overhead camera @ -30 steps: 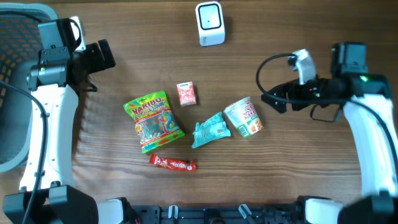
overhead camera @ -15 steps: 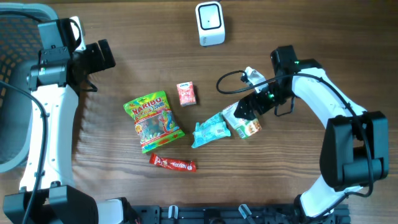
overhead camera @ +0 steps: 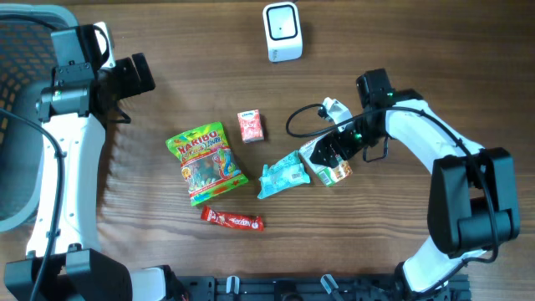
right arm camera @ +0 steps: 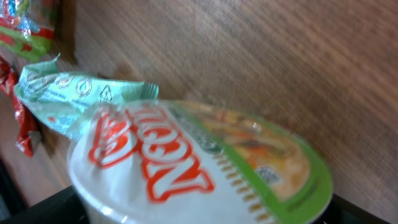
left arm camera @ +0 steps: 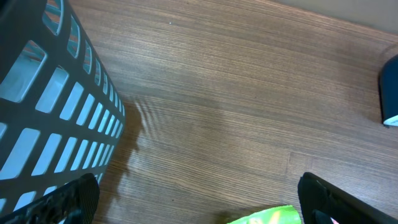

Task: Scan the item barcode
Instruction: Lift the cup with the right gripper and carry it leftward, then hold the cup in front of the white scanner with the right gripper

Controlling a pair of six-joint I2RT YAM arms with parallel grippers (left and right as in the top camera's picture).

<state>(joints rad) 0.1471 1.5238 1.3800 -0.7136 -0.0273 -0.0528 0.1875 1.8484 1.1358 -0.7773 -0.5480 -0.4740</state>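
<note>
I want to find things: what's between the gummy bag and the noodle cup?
A teal packet lies between the gummy bag and the noodle cup, seen in the overhead view.

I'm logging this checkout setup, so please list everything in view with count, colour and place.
scanner: 1, white, top centre of table
small carton: 1, pink-red, centre, below scanner
gummy bag: 1, green, left of centre
snack packet: 1, teal, beside noodle cup
noodle cup: 1, white and green, right of centre
candy bar: 1, red, front, below gummy bag
basket: 1, grey, far left
table: 1, brown wood, under everything
left arm: 1, white and black, by basket, jaws open
right arm: 1, white and black, jaws open at noodle cup
</note>
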